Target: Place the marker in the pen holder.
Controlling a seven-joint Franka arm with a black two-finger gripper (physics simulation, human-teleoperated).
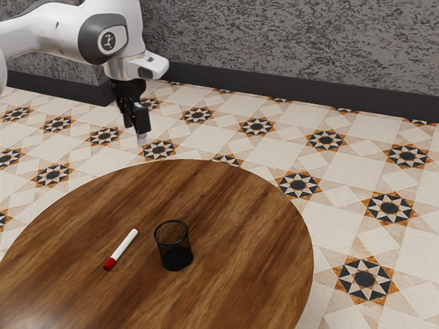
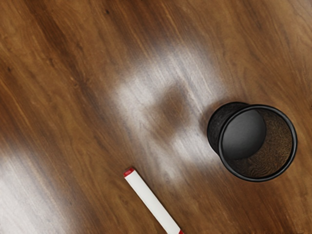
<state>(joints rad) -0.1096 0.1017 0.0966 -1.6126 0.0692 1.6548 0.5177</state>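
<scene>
Patterned tiles cover the floor, cream with dark eight-pointed stars edged in orange, and behind them a mottled grey wall meets a dark baseboard. A round wooden table with streaky brown grain stands in front, and the wrist view shows pale patches of shine on its top. On that top lies the marker, on its side, with a white barrel and red at both ends; the longer red end points toward the exterior view's lower left. Near it, toward the exterior view's right and not touching, the pen holder stands upright, a round black mesh cup with a dark bottom. In the wrist view, its open mouth and the bottom inside can be seen from above. The white arm comes in from the exterior view's upper left, and the black gripper hangs from it, pointing down, well apart from both marker and pen holder. Whether the gripper is spread or closed, I cannot tell. The marker is out on the wood, outside the pen holder.
</scene>
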